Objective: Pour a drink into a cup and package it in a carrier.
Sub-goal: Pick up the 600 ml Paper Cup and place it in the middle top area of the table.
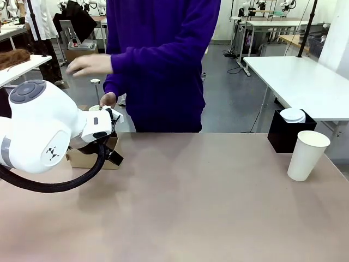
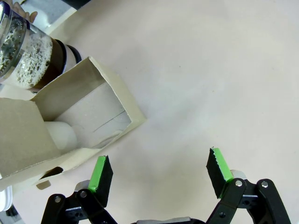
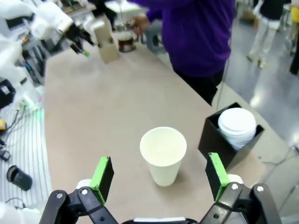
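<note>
The brown cardboard carrier (image 2: pixel 70 123) lies just left of and beyond my open left gripper (image 2: pixel 159 175), apart from its green pads; something white and rounded sits in one pocket. Behind the carrier stands the glass jug (image 2: pixel 28 51) with foam over the dark drink. In the front view my left arm hides most of the carrier (image 1: pixel 90 159), and a person's hand (image 1: pixel 107 99) is at the jug's place. A white paper cup (image 3: pixel 163 156) stands upright and empty just ahead of my open right gripper (image 3: pixel 161 179); in the front view the cup (image 1: pixel 307 155) stands at the right.
A black square box (image 1: pixel 286 134) holding white lids stands behind the cup at the table's far right edge. A person in a purple top (image 1: pixel 163 60) stands at the far side. The brown table (image 1: pixel 191 207) stretches between the carrier and the cup.
</note>
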